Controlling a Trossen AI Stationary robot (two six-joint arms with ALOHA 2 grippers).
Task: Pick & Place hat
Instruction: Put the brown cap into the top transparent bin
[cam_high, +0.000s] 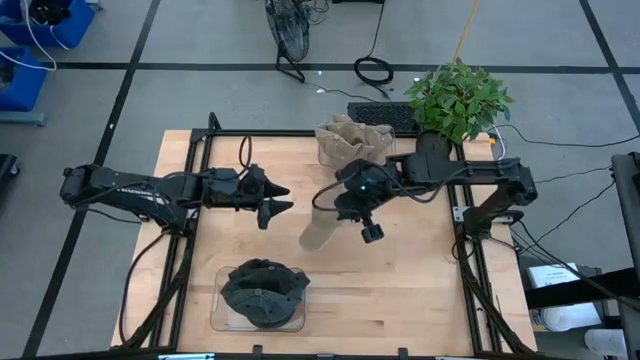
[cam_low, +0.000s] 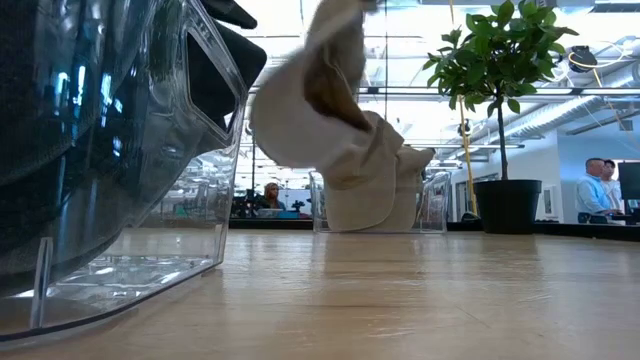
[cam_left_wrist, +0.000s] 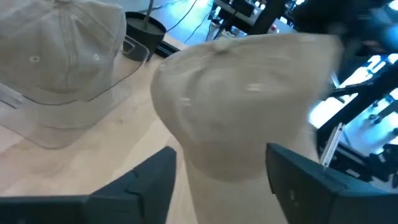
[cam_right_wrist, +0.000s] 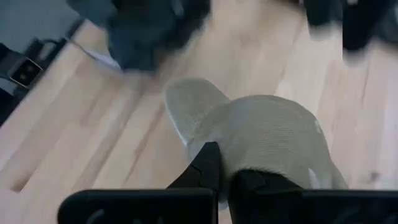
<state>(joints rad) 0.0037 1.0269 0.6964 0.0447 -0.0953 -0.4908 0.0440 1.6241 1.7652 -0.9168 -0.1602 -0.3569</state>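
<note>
as the right gripper (cam_high: 349, 203) clamps a tan hat (cam_high: 322, 226) mid-table, the left gripper (cam_high: 280, 199) stands beside it, fingers apart.

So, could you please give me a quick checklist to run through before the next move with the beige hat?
1. Right gripper shut on the beige hat: ok.
2. Left gripper open and clear of the hat: ok, fingers apart, nothing between them.
3. Hat lifted off the table: cannot tell; its low end may still touch.
4. Bin of dark hats at the near edge unobstructed from above: ok.
5. Bin of beige hats undisturbed: ok.
6. Potted plant away from the arms' path: ok.
</note>
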